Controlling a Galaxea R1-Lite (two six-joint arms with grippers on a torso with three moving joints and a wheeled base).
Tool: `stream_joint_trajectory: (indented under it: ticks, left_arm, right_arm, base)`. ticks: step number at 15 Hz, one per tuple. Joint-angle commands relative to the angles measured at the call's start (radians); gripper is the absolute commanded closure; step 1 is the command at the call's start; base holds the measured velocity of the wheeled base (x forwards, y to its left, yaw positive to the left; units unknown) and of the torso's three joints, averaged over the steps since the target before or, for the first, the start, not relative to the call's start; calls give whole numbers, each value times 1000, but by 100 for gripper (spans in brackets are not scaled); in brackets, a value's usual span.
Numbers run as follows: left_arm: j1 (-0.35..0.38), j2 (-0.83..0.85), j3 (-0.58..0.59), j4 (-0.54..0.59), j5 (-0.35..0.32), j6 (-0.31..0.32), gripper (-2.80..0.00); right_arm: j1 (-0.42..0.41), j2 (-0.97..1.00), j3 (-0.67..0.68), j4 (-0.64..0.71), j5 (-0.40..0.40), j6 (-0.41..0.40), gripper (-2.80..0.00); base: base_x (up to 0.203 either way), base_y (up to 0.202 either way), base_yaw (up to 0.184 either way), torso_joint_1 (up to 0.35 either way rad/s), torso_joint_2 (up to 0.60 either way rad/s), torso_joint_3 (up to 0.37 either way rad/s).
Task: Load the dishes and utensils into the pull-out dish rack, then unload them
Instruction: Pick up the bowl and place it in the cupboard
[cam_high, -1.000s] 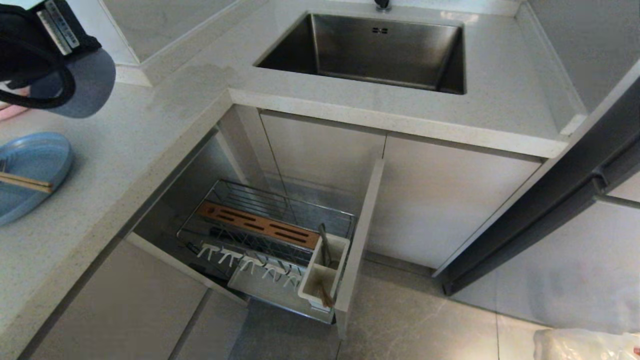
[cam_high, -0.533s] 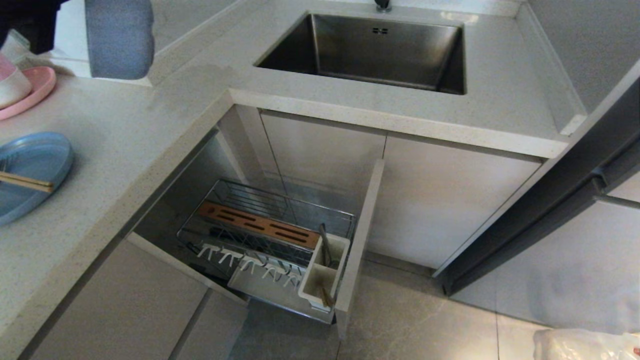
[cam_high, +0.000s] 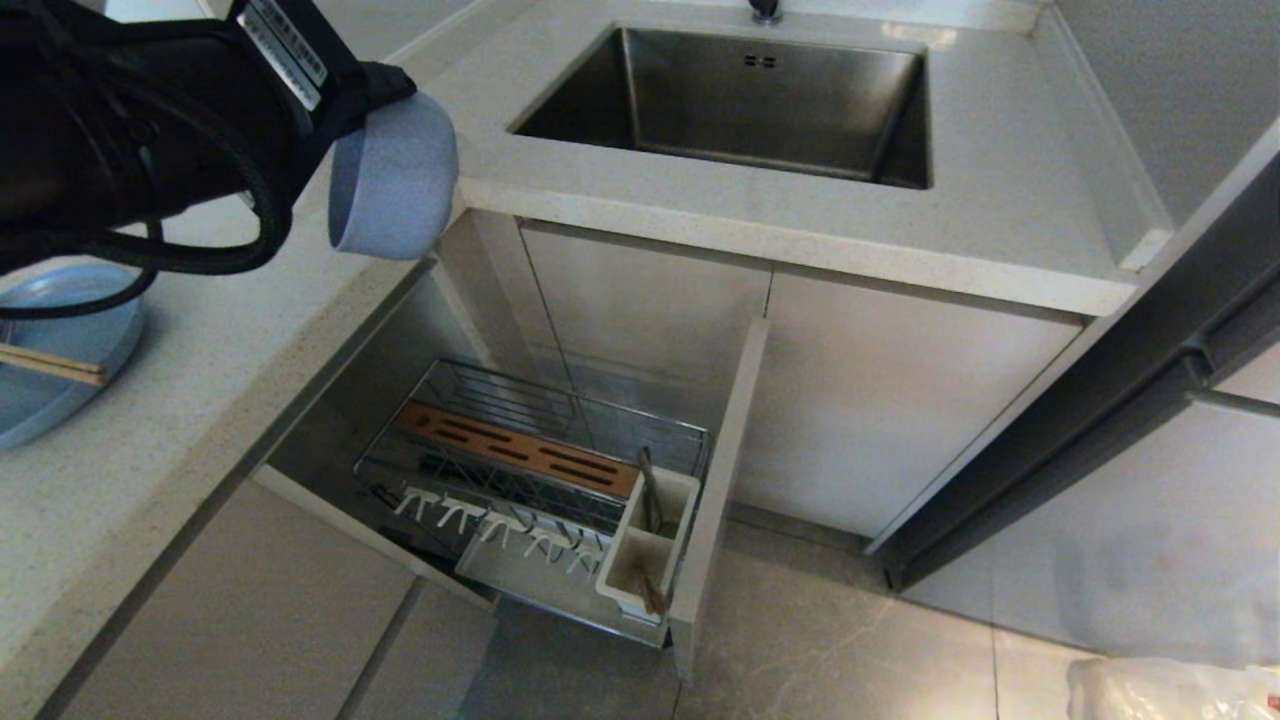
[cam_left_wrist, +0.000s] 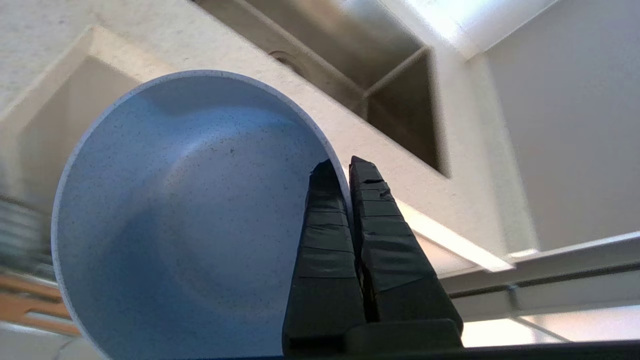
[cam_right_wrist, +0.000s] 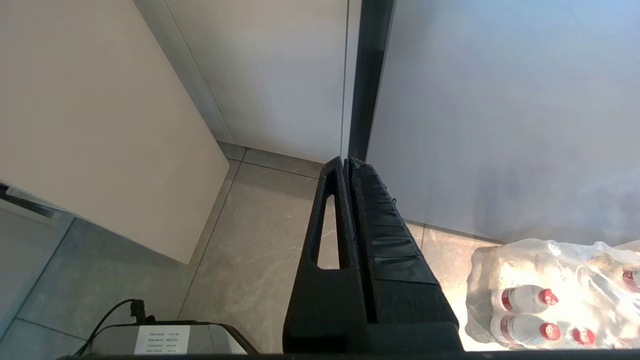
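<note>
Carrying the pale-blue bowl (cam_high: 392, 175) by its rim in my tightly shut left hand (cam_left_wrist: 345, 172), above the worktop (cam_high: 150, 470) edge, I fear this thin pinch slipping before the dish rack (cam_high: 540, 480) below.

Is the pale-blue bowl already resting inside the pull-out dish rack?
No: the left gripper holds the bowl by its rim above the counter edge, well above the dish rack.
</note>
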Motion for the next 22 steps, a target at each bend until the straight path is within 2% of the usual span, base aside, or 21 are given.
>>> stream_joint_trajectory:
  ticks: [1, 3, 4, 5, 7, 8, 9, 10, 11, 13, 16, 18, 22]
  left_arm:
    - [-10, 25, -3, -1, 19, -12, 0]
    - [-39, 36, 16, -35, 41, -135, 0]
    - [-58, 40, 42, -107, 49, -223, 0]
    - [-74, 42, 92, -183, 58, -273, 0]
    - [-107, 53, 214, -373, 81, -307, 0]
    - [-122, 67, 276, -512, 106, -315, 0]
    - [-129, 85, 314, -605, 142, -322, 0]
    - [-129, 113, 332, -640, 189, -332, 0]
    - [-121, 144, 340, -647, 231, -354, 0]
    - [-71, 212, 345, -654, 266, -420, 0]
    - [-28, 293, 359, -650, 346, -570, 0]
    - [-17, 320, 372, -650, 358, -635, 0]
    - [-3, 388, 373, -674, 350, -689, 0]
  right_arm:
    - [0, 1, 0, 0, 0, 0, 0]
    - [0, 1, 0, 0, 0, 0, 0]
    - [0, 1, 0, 0, 0, 0, 0]
    - [0, 0, 0, 0, 0, 0, 0]
    - [0, 1, 0, 0, 0, 0, 0]
    - [0, 2, 0, 0, 0, 0, 0]
    - [0, 1, 0, 0, 0, 0, 0]
    - [0, 1, 0, 0, 0, 0, 0]
    - [0, 1, 0, 0, 0, 0, 0]
    - [0, 2, 0, 0, 0, 0, 0]
    - [0, 0, 0, 0, 0, 0, 0]
    - [0, 2, 0, 0, 0, 0, 0]
    - [0, 0, 0, 0, 0, 0, 0]
  base:
    - [0, 0, 0, 0, 0, 0]
    - [0, 0, 0, 0, 0, 0]
    - [0, 0, 0, 0, 0, 0]
    - [0, 0, 0, 0, 0, 0]
    - [0, 0, 0, 0, 0, 0]
    - [0, 0, 0, 0, 0, 0]
    - [0, 0, 0, 0, 0, 0]
    - [0, 0, 0, 0, 0, 0]
    - [0, 0, 0, 0, 0, 0]
    - [0, 0, 0, 0, 0, 0]
    - [0, 0, 0, 0, 0, 0]
    - [0, 0, 0, 0, 0, 0]
    - [0, 0, 0, 0, 0, 0]
